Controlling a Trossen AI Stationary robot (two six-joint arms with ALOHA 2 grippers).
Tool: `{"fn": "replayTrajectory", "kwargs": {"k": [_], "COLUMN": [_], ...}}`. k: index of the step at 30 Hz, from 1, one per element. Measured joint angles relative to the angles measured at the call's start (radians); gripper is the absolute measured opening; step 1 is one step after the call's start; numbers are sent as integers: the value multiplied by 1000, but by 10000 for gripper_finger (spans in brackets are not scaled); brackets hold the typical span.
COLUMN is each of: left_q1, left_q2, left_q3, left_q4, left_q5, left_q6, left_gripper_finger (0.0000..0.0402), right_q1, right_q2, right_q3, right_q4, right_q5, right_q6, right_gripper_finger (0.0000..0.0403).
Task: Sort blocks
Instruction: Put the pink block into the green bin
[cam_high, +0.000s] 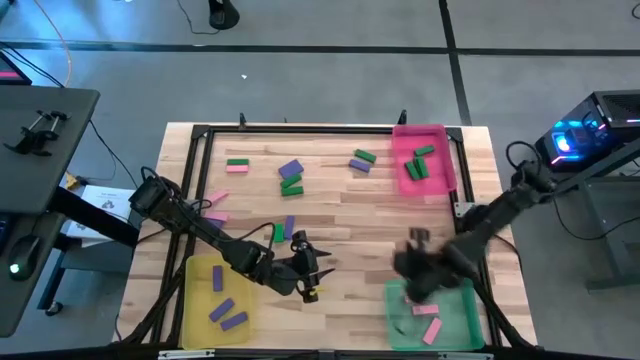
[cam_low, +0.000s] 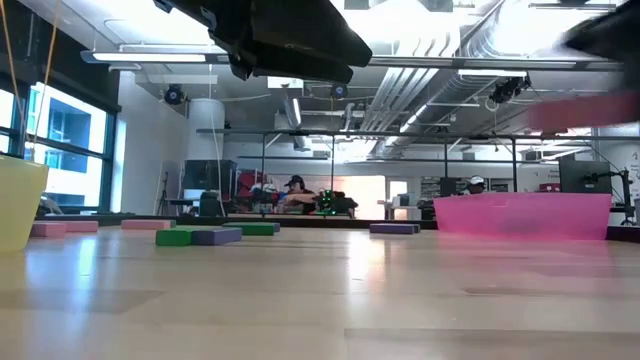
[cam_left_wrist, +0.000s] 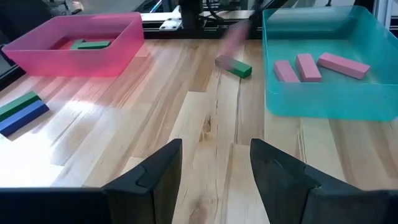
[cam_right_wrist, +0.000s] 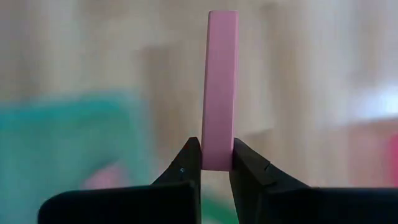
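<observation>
High view, right claw: your right claw (cam_high: 418, 268) sits blurred just above the green tray (cam_high: 466, 322) at the worktop's near right corner; you cannot read its grip from here.
High view, left claw: your left claw (cam_high: 308, 268) hangs over bare wood near the near edge, beside the yellow tray (cam_high: 196, 300) at the near left corner.
High view, done so far: the yellow tray holds three purple blocks (cam_high: 222, 309); the green tray holds a few pink blocks (cam_high: 427, 310); the pink tray (cam_high: 440, 182) at the far right corner holds green blocks (cam_high: 417, 164).
High view, left to sort: you have loose blocks across the far half and along the left edge, among them a green-and-pink pair (cam_high: 237, 165), a purple-and-green group (cam_high: 291, 176) and pink ones (cam_high: 214, 207). By my count roughly half the job remains.
Low view: level across the worktop you see a green and a purple block (cam_low: 198, 236) lying together, the pink tray (cam_low: 522, 216) beyond, and people seated far back in the room.
Left wrist view: the left claw (cam_left_wrist: 216, 167) stands open and empty; ahead of it a lone green block (cam_left_wrist: 239, 68) lies between the pink tray and the green tray.
Right wrist view: the right claw (cam_right_wrist: 216, 163) is clamped on one end of a pink block (cam_right_wrist: 221, 81), held on edge; the blurred green tray (cam_right_wrist: 56, 134) lies below, so I judge this one is bound for it.
</observation>
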Motion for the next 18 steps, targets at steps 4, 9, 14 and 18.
{"fn": "replayTrajectory", "kwargs": {"k": [4, 9, 14, 18], "left_q1": [0, 0, 1, 2], "left_q2": [0, 0, 0, 0], "left_q3": [0, 0, 0, 0], "left_q4": [7, 12, 32, 41], "left_q5": [0, 0, 0, 0], "left_q6": [8, 8, 27, 36], "left_gripper_finger": [177, 177, 177, 177], "right_q1": [216, 390, 462, 456], "right_q2": [-23, 4, 43, 65], "right_q3": [0, 0, -2, -28], "right_q4": [12, 13, 15, 9], "right_q5": [-123, -235, -358, -441], "right_q6": [183, 449, 604, 692], "right_gripper_finger": [29, 29, 31, 31]}}
